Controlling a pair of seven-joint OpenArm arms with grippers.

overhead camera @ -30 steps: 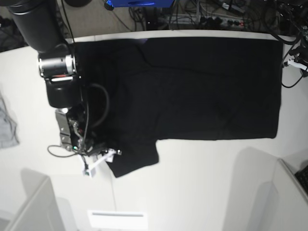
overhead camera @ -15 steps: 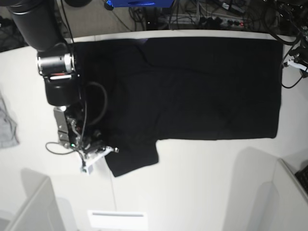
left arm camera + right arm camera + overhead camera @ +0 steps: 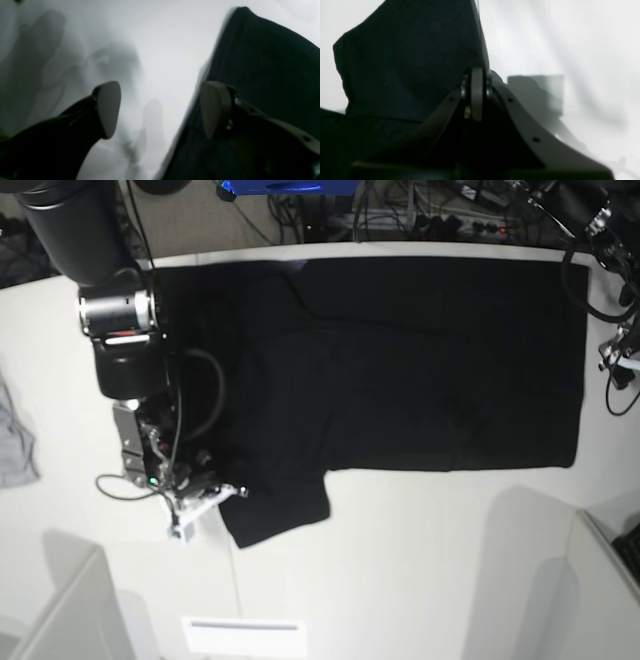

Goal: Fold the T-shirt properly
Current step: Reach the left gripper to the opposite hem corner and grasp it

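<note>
The black T-shirt is spread flat along the far edge of the white tabletop, its sleeve edge near the left edge is pinched by the closed right hand, and the left hand is held wide over the shirt's edge.

Wrist views dim, blurred, soft shadows; base view bright, edges curved.
</note>
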